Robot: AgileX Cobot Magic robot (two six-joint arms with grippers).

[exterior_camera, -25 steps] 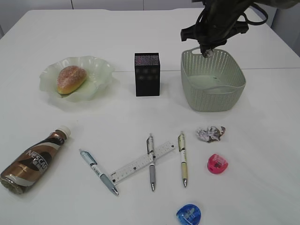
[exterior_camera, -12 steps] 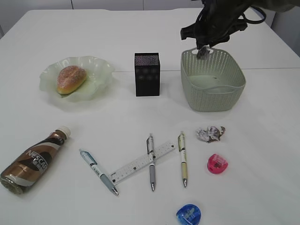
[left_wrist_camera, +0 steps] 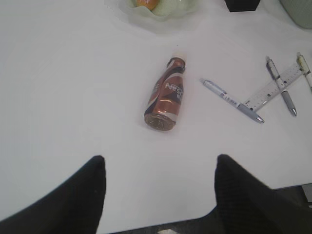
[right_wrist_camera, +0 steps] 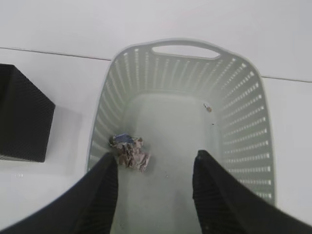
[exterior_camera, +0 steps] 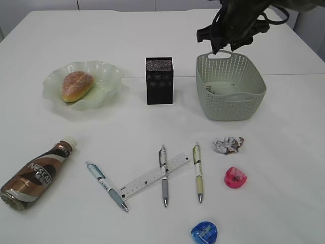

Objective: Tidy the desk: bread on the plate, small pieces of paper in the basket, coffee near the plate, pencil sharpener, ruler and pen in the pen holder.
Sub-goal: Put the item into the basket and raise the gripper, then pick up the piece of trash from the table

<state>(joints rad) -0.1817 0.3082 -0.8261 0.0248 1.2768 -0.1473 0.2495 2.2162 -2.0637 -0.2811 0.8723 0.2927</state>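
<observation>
Crumpled paper (right_wrist_camera: 130, 152) lies inside the green basket (right_wrist_camera: 243, 141)
The right hand (right_wrist_camera: 155, 187) is above it, fingers apart and empty; left hand (left_wrist_camera: 158, 195) is wide

Bare table runs between the pen holder (exterior_camera: 159, 80) and the basket (exterior_camera: 229, 108); pens (exterior_camera: 163, 175) and ruler (exterior_camera: 155, 176) crowd the front.

The right claw (exterior_camera: 223, 47) is built of matte black parts, with black cables looped behind it. Broad, dark, rounded fingers (left_wrist_camera: 78, 195) are seen on the left claw (left_wrist_camera: 158, 195).
</observation>
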